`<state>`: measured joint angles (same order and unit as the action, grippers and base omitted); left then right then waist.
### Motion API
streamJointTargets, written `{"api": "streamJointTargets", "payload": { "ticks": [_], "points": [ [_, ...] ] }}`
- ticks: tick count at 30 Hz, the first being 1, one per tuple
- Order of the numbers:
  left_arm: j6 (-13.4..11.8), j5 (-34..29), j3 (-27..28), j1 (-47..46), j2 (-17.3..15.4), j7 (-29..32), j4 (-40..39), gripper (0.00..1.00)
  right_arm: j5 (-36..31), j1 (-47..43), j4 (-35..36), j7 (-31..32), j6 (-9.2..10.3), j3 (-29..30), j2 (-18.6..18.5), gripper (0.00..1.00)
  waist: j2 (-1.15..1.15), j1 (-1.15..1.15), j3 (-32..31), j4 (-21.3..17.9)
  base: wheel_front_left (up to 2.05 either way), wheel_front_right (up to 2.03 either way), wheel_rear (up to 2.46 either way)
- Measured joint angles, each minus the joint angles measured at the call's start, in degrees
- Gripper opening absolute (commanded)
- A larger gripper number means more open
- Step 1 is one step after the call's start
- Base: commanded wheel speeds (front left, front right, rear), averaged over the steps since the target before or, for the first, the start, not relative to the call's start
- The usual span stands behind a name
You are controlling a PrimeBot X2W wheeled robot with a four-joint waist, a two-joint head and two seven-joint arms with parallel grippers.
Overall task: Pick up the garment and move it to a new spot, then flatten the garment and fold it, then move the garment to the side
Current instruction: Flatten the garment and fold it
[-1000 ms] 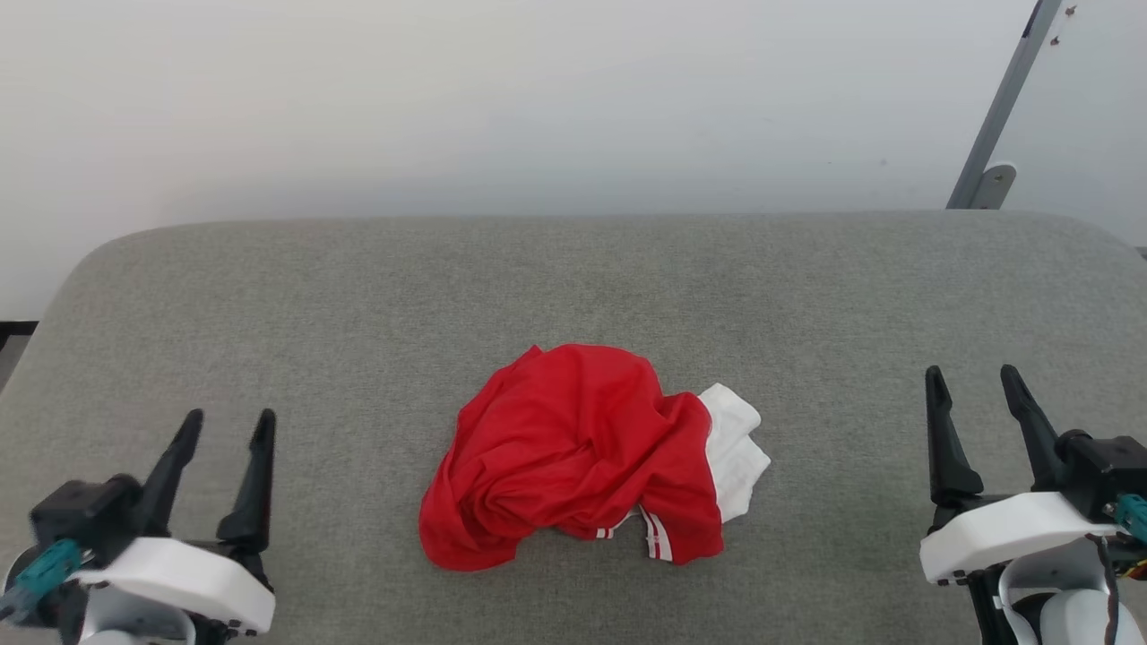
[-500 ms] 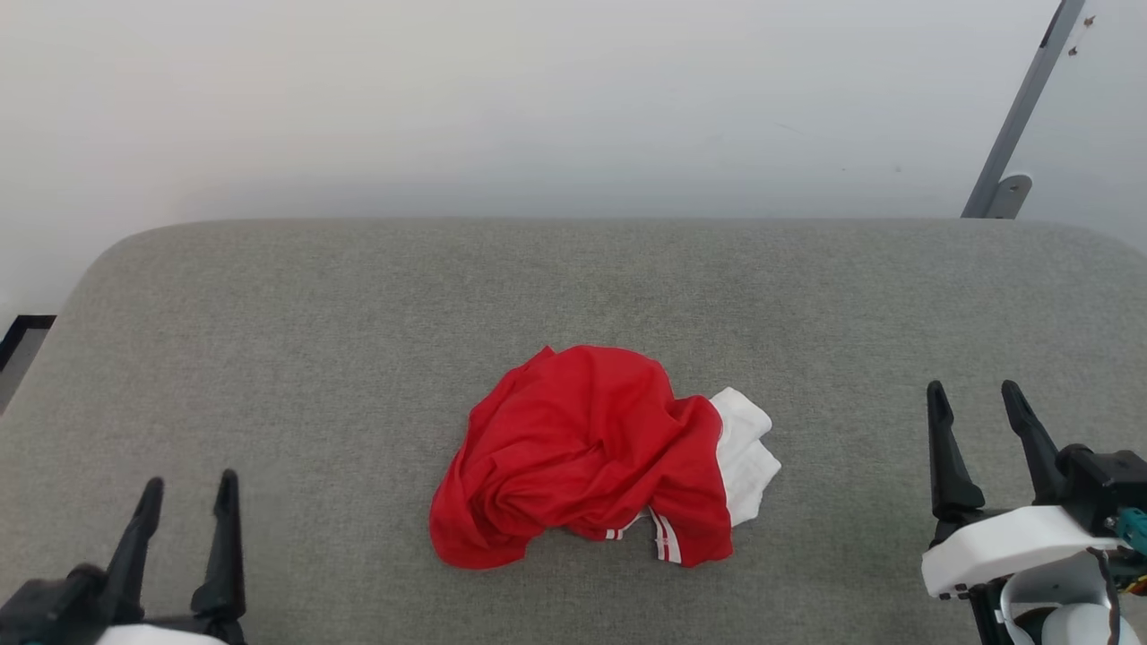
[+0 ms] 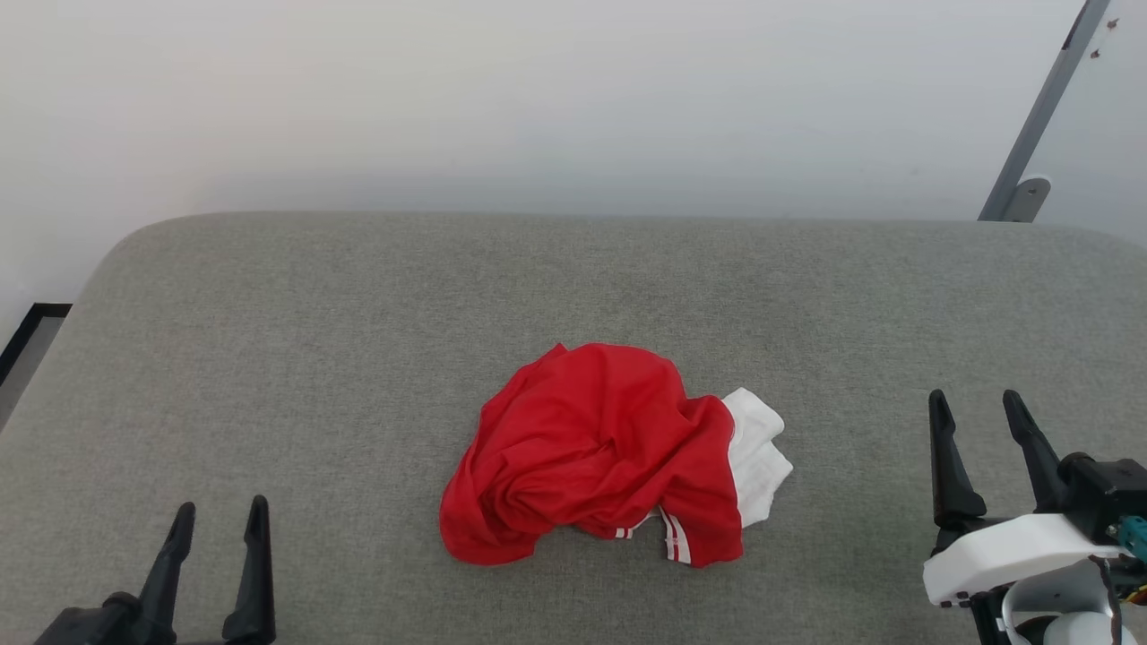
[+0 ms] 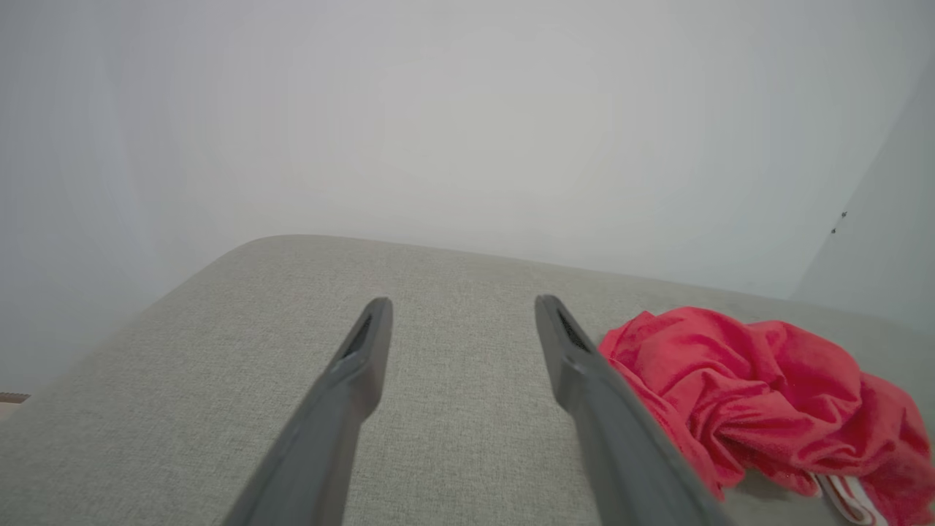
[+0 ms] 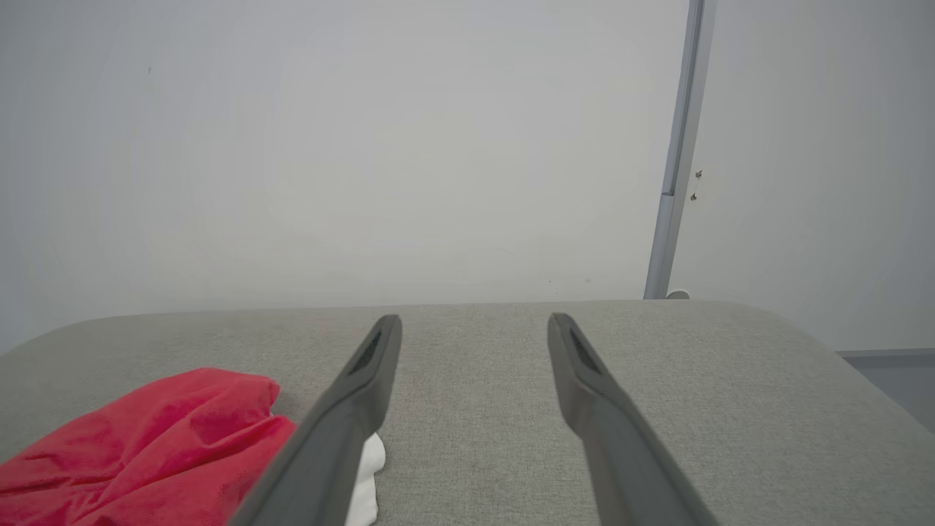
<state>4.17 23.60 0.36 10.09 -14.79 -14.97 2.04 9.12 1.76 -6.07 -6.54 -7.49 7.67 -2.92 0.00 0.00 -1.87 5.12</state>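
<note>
The garment (image 3: 596, 452) lies crumpled in a red heap on the middle of the grey cushioned surface (image 3: 358, 340), a white sleeve end at its right and a red-and-white stripe band at its front edge. My left gripper (image 3: 221, 515) stands open at the lower left, well apart from the cloth, nothing between its fingers. At the lower right my right gripper (image 3: 975, 403) is open too, clear of the white sleeve. The left wrist view has the garment (image 4: 760, 394) just right of the open left gripper (image 4: 462, 305). The right wrist view has the garment (image 5: 146, 446) left of the open right gripper (image 5: 475, 324).
A pale wall rises behind the cushion's rounded far edge. A grey metal bar (image 3: 1039, 116) leans at the upper right, also the metal bar (image 5: 676, 146) in the right wrist view. A strip of dark-edged floor (image 3: 27, 345) borders the cushion's left end.
The left gripper has dropped toward the bottom edge, its wrist now out of frame. The camera has turned slightly, shifting the whole scene right. The garment lies as before.
</note>
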Motion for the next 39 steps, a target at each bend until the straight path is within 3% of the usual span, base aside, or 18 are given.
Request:
{"api": "streamJointTargets", "payload": {
  "ticks": [8, 25, 32, 39],
  "points": [
    [1.86, -2.33, 0.92, -0.3, 1.79, 0.0, 0.65, 1.0, -0.02, -0.01, 0.15, -0.11, 0.0, -0.47, 0.0, 1.0, 0.0, 0.0, -0.09, 0.06, 0.0, 0.0, 0.0],
    [2.91, -3.9, 2.2, -1.31, 3.09, 0.0, 0.92, 1.0, 1.49, -2.5, 0.35, -0.22, 0.0, -1.75, 0.0, 1.0, 0.0, 0.0, -0.57, 0.09, 0.0, 0.0, 0.0],
    [3.09, -3.89, 0.63, -2.27, 2.94, 0.0, 1.62, 1.0, 3.1, 0.02, -3.37, 6.55, 0.0, -4.09, -0.44, 1.0, 0.0, 0.0, -0.38, 3.23, 0.0, 0.0, 0.0],
    [3.14, -3.49, -1.82, -4.53, 2.48, -0.01, 2.43, 1.0, 5.03, 4.46, -8.88, 15.88, 0.0, -6.58, -3.96, 1.0, 0.0, 0.0, 0.93, 6.94, 0.0, 0.0, 0.0]
  ]
}}
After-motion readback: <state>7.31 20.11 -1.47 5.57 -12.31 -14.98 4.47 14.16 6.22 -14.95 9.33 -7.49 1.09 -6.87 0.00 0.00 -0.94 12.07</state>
